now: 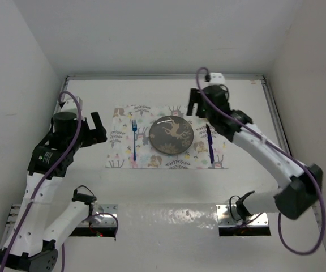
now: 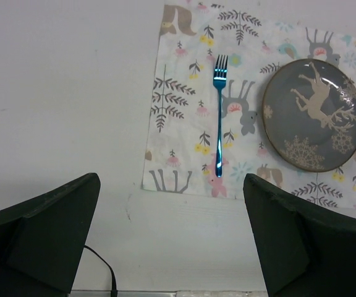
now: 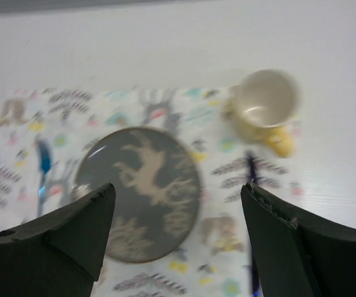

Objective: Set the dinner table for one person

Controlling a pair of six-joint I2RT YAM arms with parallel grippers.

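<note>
The dinner table (image 1: 168, 190) is seen as the big white tabletop filling the top view, with silver rails along its far and side edges; both arm bases are bolted at its near edge. A deer-and-leaf printed placemat (image 1: 120, 154) is laid flat around the table's middle, closer to the far edge, with its long sides parallel to that edge.

The left gripper (image 1: 99, 129) is held above bare tabletop just beside the placemat's left edge. In the left wrist view its fingers (image 2: 48, 235) are spread wide apart with nothing between them, and the placemat (image 2: 178, 105) is seen ahead of them. The right gripper (image 1: 197, 105) is held above the placemat's far right corner. In the right wrist view its fingers (image 3: 60, 241) are likewise wide apart and empty.

A round dark grey plate (image 1: 171, 135) with a pale deer motif is set on the placemat's middle; it is also shown at (image 2: 313, 116) and, blurred, at (image 3: 142, 192). A cup (image 3: 266, 102), white inside with yellow on its outside, is placed upright at the placemat's far right corner, beyond the plate; in the top view it is hidden under the right gripper.

A blue fork (image 1: 133, 139) is laid on the placemat left of the plate, apart from it, tines toward the far edge (image 2: 219, 117). A dark blue utensil (image 1: 209, 144) is laid right of the plate, lengthwise like the fork; its type cannot be told.
</note>
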